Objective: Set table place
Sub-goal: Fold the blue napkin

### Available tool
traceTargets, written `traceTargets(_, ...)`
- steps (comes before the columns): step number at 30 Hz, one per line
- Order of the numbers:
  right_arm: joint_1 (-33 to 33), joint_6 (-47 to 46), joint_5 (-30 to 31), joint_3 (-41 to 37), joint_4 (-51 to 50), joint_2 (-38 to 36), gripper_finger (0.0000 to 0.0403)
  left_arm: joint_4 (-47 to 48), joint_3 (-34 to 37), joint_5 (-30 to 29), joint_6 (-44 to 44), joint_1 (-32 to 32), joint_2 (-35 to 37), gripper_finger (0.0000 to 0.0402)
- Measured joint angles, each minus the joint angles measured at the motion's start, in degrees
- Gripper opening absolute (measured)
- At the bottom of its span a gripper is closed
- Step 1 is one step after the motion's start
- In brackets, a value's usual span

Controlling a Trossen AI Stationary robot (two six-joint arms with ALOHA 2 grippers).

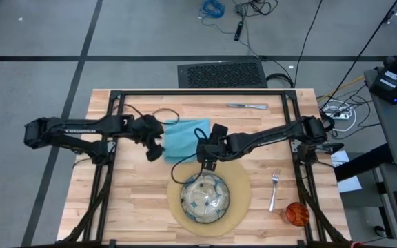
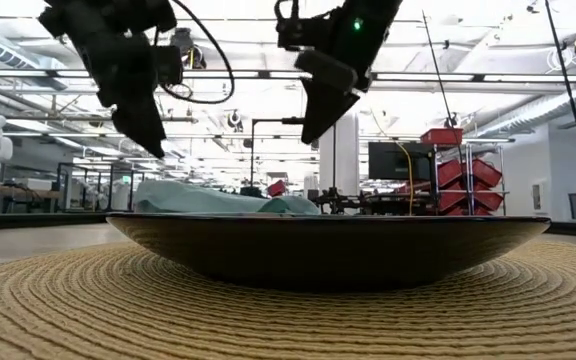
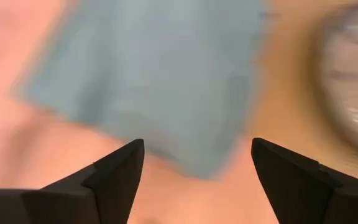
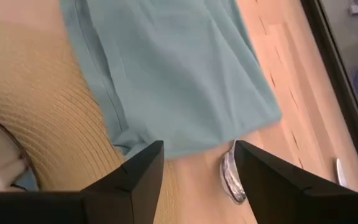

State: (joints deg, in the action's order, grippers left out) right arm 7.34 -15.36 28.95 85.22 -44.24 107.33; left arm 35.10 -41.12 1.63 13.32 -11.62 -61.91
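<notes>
High view: napkin lies at 12 o'clock of plate on placemat, its edge overlapping the mat. Left gripper and right gripper both open, empty, above cloth. Risk: spoon peeks from under napkin; a careless pinch may drag cloth and shift spoon or plate.

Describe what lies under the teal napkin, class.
A spoon bowl pokes out from under the napkin edge; its handle is covered. One napkin corner overlaps the placemat; elsewhere, bare table.

Bare table left of placemat
</notes>
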Motion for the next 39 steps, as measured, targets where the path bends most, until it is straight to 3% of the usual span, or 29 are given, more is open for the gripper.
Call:
traceTargets(3,-1.8,1.2,-0.2,-3.3,3.7,0.0,0.0188,-0.4,0.2,-6.4,-2.1,-2.1,-0.6,0.0283)
traceTargets(9,-8.6,4.3,-1.3,-8.8,11.6,-0.8,0.0188,-7.4,0.2,-2.1,-3.2,-6.7,-5.4,0.0283)
traceTargets(16,-17.5,9.6,-13.0,-12.2,20.7,-7.6,0.0187,-12.5,0.2,5.6,-3.7,-16.7,-5.6,0.0283)
traceTargets(20,-24.2,10.7,-26.7,-15.6,21.5,-10.9,0.0187,-10.8,0.2,15.5,-5.2,-24.3,-7.5,0.0283)
traceTargets(25,-30.6,12.0,-33.3,-18.3,20.4,-11.4,0.0187,-5.3,-2.7,16.7,-10.7,-30.0,-14.7,0.0283)
traceTargets(33,-34.8,11.6,-35.4,-18.3,22.9,-9.2,0.0187,-4.3,-10.6,19.6,-10.7,-31.5,-28.4,0.0283)
traceTargets(39,-35.1,12.8,-37.6,-18.3,24.2,-6.1,0.0187,-1.6,-15.6,18.2,-11.1,-31.0,-34.7,0.0283)
